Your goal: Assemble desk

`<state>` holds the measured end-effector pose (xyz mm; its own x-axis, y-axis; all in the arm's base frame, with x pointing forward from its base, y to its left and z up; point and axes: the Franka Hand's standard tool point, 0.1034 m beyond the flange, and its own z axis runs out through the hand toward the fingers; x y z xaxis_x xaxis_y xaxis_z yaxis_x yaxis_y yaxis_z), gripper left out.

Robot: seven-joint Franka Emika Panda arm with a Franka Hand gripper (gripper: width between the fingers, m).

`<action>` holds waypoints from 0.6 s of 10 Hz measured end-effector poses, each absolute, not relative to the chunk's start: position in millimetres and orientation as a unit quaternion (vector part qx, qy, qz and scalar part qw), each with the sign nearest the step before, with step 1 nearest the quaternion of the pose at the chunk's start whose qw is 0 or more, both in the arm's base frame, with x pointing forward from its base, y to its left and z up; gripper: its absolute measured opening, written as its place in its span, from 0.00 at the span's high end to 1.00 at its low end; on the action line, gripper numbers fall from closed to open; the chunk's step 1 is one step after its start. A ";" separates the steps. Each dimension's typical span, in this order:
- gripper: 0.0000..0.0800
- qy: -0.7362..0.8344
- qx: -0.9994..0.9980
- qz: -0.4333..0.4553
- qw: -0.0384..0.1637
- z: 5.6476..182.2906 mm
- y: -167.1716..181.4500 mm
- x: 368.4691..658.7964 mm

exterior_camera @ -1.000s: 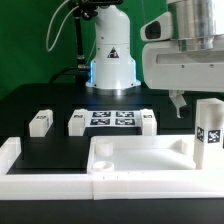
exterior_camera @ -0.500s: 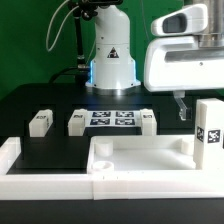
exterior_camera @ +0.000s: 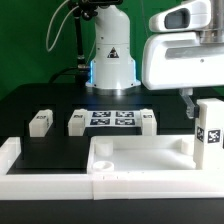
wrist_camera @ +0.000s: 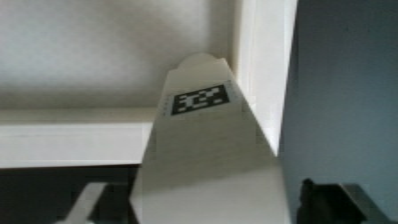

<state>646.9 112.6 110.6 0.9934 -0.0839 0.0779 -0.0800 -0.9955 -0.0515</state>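
Gripper [wrist_camera: 217,205] closing, fingers spread either side of upright leg block [exterior_camera: 208,135], not gripping it. Leg block stands at panel [exterior_camera: 140,165] corner, exterior view's right. Risk: off-centre closing tilts leg block, jamming it.

An upright leg block [exterior_camera: 209,134] rises between my jaws, the panel [exterior_camera: 140,150] rim just beside it. Bare desk [exterior_camera: 55,150] lies open toward the exterior view's left, fronting a row of leg blocks [exterior_camera: 77,122].

The white robot arm [exterior_camera: 111,52] rises from its base at the back. Its bulky white wrist housing [exterior_camera: 185,58] hangs at the exterior view's right. The dark fingers [wrist_camera: 349,203] point downward, and the jaws stand apart.
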 end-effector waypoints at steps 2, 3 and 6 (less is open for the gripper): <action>0.64 0.098 -0.994 -0.038 0.026 110.5 111.4 646.8; 0.64 0.143 -0.989 -0.037 0.027 110.2 110.6 646.8; 0.64 0.364 -0.931 -0.030 0.028 110.0 107.8 645.8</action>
